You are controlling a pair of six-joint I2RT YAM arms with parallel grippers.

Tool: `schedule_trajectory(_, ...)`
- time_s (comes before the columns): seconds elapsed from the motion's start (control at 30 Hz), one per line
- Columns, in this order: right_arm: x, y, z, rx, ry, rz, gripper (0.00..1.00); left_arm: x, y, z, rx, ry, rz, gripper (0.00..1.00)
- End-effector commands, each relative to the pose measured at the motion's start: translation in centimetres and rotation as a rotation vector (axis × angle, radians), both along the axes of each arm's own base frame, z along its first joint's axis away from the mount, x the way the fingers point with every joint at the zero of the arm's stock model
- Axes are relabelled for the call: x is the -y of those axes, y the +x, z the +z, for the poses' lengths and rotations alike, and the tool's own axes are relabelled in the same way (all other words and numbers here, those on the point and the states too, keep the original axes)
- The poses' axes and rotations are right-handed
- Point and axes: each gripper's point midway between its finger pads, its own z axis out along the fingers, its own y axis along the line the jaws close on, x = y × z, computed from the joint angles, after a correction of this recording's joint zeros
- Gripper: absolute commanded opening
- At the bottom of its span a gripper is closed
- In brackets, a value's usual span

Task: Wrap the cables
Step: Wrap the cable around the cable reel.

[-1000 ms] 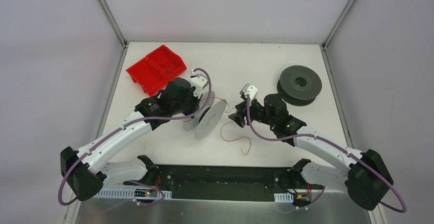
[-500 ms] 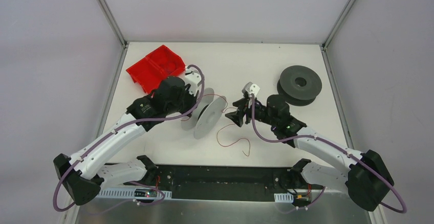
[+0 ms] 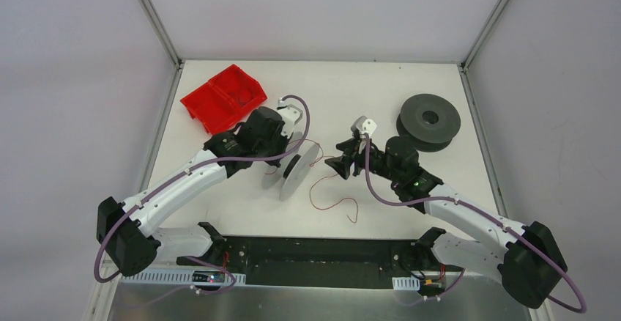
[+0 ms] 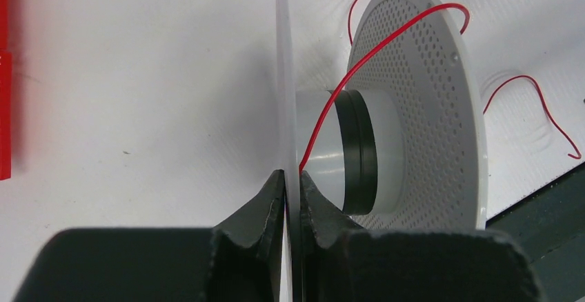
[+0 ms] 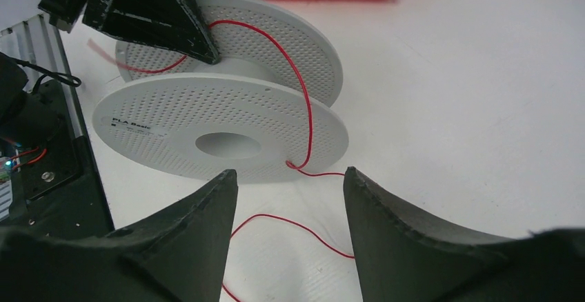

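— Where is the cable?
— The thin red cable (image 5: pixel 308 109) arcs over the perforated round flange of the white spool (image 5: pixel 172 119) and runs down toward the hub. Its loose end curls on the matte white table (image 3: pixel 351 86).
— And the grippers?
— The left gripper (image 4: pixel 290 178) is clamped on the spool's thin flange edge. The right gripper (image 5: pixel 290 172) gapes, its wedge-shaped black fingers apart and holding nothing.

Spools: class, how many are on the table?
2. A white spool is mid-table, pinched at its rim by the left gripper; a dark grey spool lies at the far right. None appears hidden.
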Motion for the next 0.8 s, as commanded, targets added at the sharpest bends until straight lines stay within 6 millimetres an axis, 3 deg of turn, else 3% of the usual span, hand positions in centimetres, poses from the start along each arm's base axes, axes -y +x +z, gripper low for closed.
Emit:
schedule_trajectory(0.0,0.2,1.7,2.1,0.045,0.03,-0.074,0.59,-0.1,0.7,1.4,0.046,-0.043,0.024,0.08)
schedule_trajectory(0.07,-0.1,2.3,2.2,0.036,0.024,-0.078,0.56,0.0,0.5,1.4,0.046,-0.042,0.003,0.0)
schedule_trajectory(0.23,-1.5,3.0,2.0,-0.085,0.028,-0.007,0.5,0.3,0.2,1.2,0.055,-0.045,-0.055,0.0)
schedule_trajectory(0.4,-3.2,1.9,2.0,-0.185,0.059,0.138,0.48,0.8,0.1,1.3,0.055,-0.066,-0.081,0.0)
schedule_trajectory(0.53,-3.6,2.0,1.0,-0.222,0.048,0.153,0.46,0.9,0.2,1.4,0.058,-0.067,-0.08,0.0)
schedule_trajectory(0.67,-3.8,1.9,0.0,-0.242,0.033,0.158,0.41,0.9,0.4,1.3,0.055,-0.063,-0.077,0.0)
schedule_trajectory(0.77,-3.6,2.4,-0.3,-0.244,0.021,0.132,0.29,0.7,0.6,1.3,0.061,-0.055,-0.065,0.0)
